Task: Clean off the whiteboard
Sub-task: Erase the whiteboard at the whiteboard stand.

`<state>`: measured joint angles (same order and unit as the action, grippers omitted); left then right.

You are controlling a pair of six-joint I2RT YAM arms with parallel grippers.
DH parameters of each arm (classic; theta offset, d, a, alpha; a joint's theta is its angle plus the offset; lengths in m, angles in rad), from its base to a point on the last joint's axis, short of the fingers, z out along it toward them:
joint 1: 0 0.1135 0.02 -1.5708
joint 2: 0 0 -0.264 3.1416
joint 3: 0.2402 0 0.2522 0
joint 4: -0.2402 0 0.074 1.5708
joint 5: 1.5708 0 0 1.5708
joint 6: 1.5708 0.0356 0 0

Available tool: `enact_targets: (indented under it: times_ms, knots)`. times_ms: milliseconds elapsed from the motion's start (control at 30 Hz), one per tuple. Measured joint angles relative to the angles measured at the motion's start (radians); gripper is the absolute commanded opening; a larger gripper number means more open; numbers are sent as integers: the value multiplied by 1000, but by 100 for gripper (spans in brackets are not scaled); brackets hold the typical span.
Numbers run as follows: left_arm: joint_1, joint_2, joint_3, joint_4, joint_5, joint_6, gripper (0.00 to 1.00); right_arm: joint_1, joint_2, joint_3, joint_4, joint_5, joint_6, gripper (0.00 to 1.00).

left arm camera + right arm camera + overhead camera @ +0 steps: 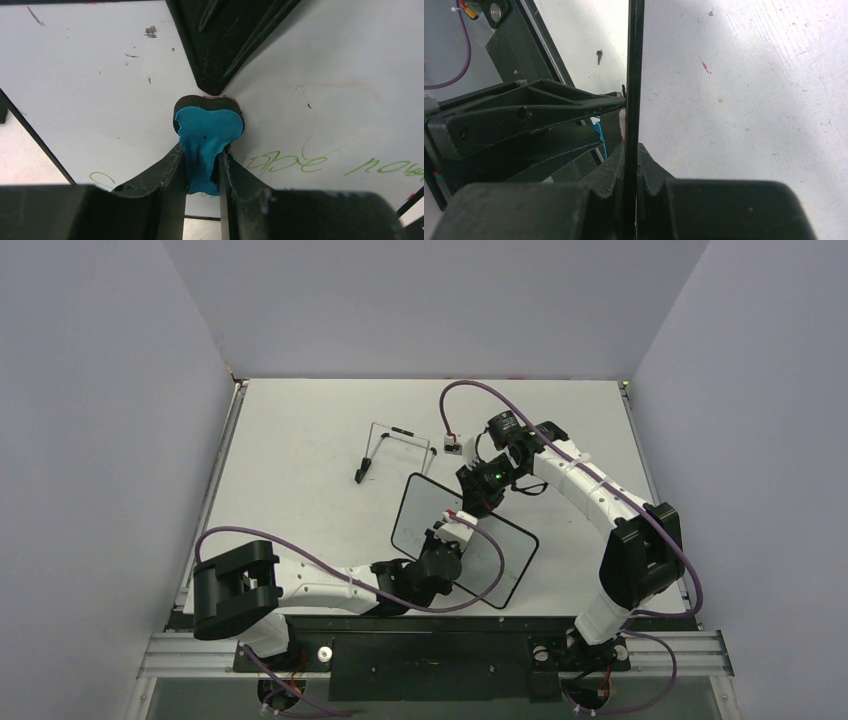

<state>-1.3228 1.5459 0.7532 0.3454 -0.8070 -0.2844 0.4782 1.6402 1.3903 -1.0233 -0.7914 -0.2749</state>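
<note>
Pinched the whiteboard (500, 552) by its thin black frame with the right end effector (630, 150), jaws pressed together on the rim, board seen edge-on from that wrist. Held it near the middle of the surface (300, 500), between the two arms, apparently tilted up rather than lying flat. Clamped a small blue eraser (207, 125) in the left end effector (202, 156): soft blue body squashed and bulging between the fingers, darker pad turned toward the board. Set right at the glossy white face, though could not confirm contact.

Judged the job well short of finished: green handwriting (285, 162) there to be wiped, looping across the lower strip of the left wrist view. Found the area above it white, apart from dark specks and faint scuffs.

Noted a thin black wire stand (392, 448) right beside the board, toward the far side. Smooth sheen, rounded corners and hard rim on the board; matte, speckled surface around it.
</note>
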Motion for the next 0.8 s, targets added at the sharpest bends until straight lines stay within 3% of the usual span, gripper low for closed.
enact_targets:
  times_ms: [400, 633, 800]
  knots:
    - [-29, 29, 52, -53, -8, 16, 0, -1, -1, 0, -18, 1, -9, 0]
    - [13, -29, -42, -3, 55, -93, 0, 0, -1, 0, -17, -2, -11, 0]
    - [8, -45, -104, 41, 59, -89, 0, 1, -1, 0, -19, -5, -12, 0]
